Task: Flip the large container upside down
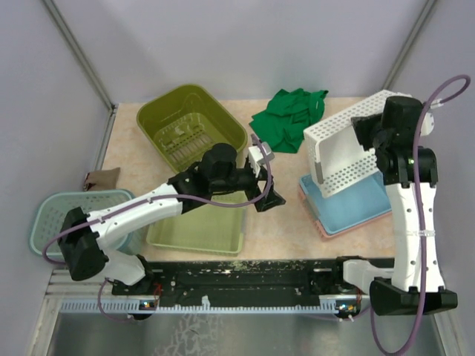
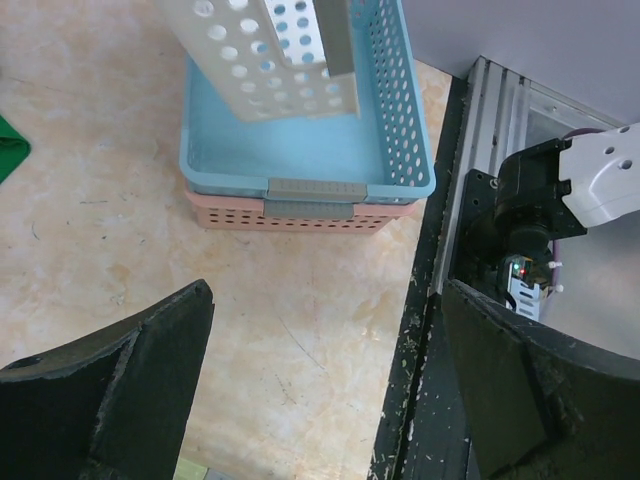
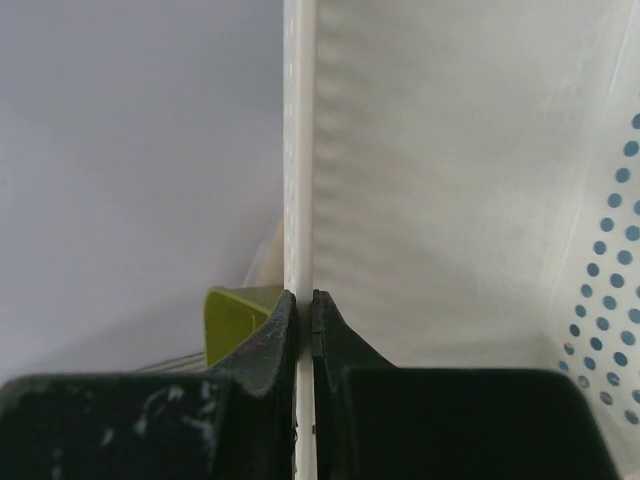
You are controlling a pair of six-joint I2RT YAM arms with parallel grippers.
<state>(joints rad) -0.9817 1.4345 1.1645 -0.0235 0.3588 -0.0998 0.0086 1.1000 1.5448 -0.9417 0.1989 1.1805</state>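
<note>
The large container [image 1: 343, 148] is a white perforated basket, lifted and tilted on edge above a blue basket [image 1: 350, 209]. My right gripper [image 1: 375, 139] is shut on its upper side wall; in the right wrist view both fingers of this gripper [image 3: 303, 300] pinch the thin white wall [image 3: 300, 150]. The left wrist view shows the white container [image 2: 270, 60] hanging over the blue basket [image 2: 300, 150]. My left gripper [image 1: 269, 199] hovers open and empty over the table, left of the baskets, and its own view shows the gripper [image 2: 325, 295] holding nothing.
The blue basket sits nested in a pink one [image 2: 290, 215]. An olive bin [image 1: 189, 122] stands at the back left, a light green tray [image 1: 200, 226] under the left arm, a teal basket [image 1: 52, 215] at far left. Green cloth [image 1: 289, 119] lies behind centre.
</note>
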